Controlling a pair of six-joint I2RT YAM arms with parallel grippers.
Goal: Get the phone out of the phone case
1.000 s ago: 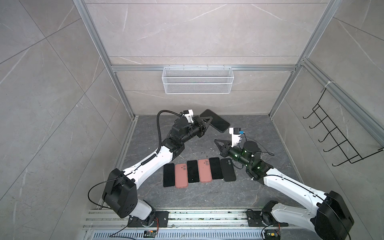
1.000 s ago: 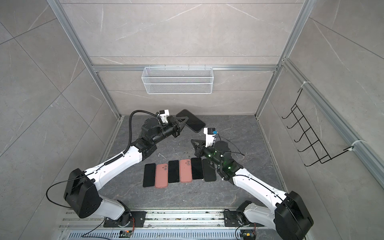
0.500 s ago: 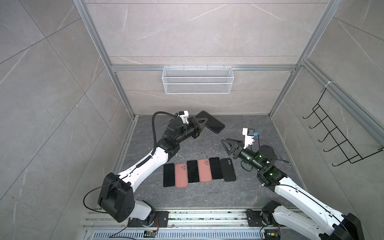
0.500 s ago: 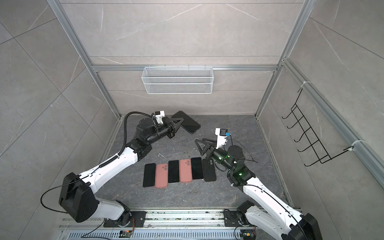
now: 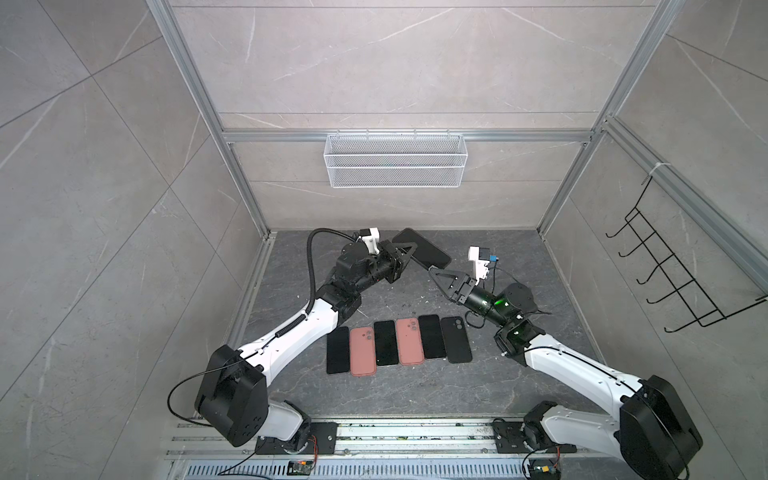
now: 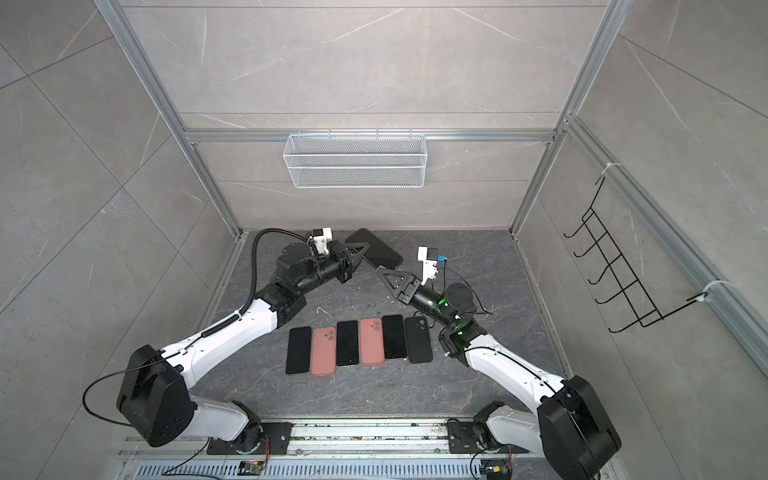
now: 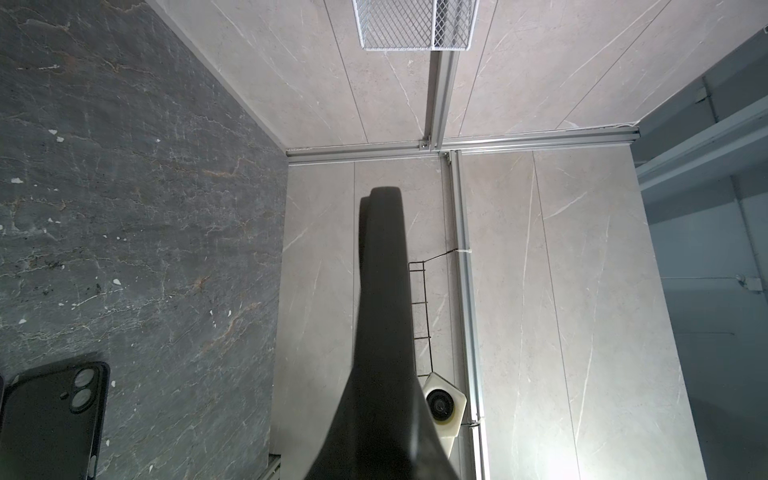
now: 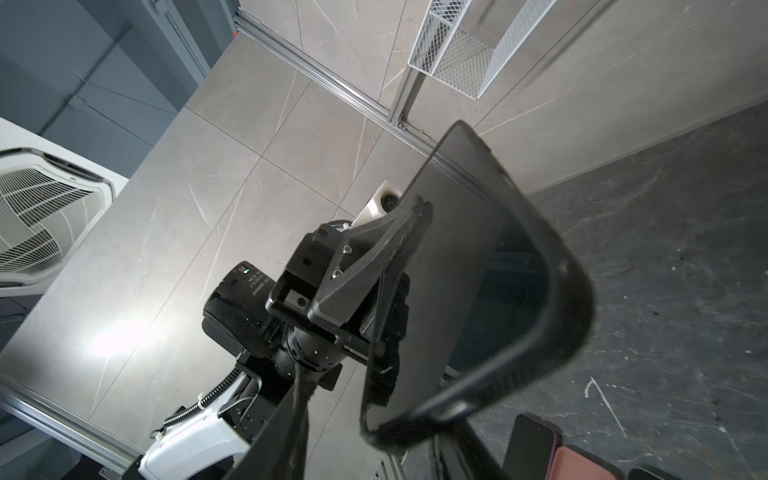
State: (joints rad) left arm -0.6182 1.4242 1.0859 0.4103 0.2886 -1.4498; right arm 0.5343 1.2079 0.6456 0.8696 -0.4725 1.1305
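Right wrist view: left pincer (image 8: 415,216) clamped on phone (image 8: 457,270) in black case (image 8: 552,291), held aloft; right pincer (image 5: 432,272) half-open around its near end.

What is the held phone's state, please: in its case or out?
In: the black case wraps round the phone in the right wrist view.

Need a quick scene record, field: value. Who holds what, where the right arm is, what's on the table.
left gripper: shut on cased phone, held off the table at the rear
case: black, on the phone as far as the right wrist view shows
right gripper: close by the phone's near corner; contact and opening unclear
table: row of six phones or cases, flat, side by side, two pink, four black
task status: phone not yet out of the case
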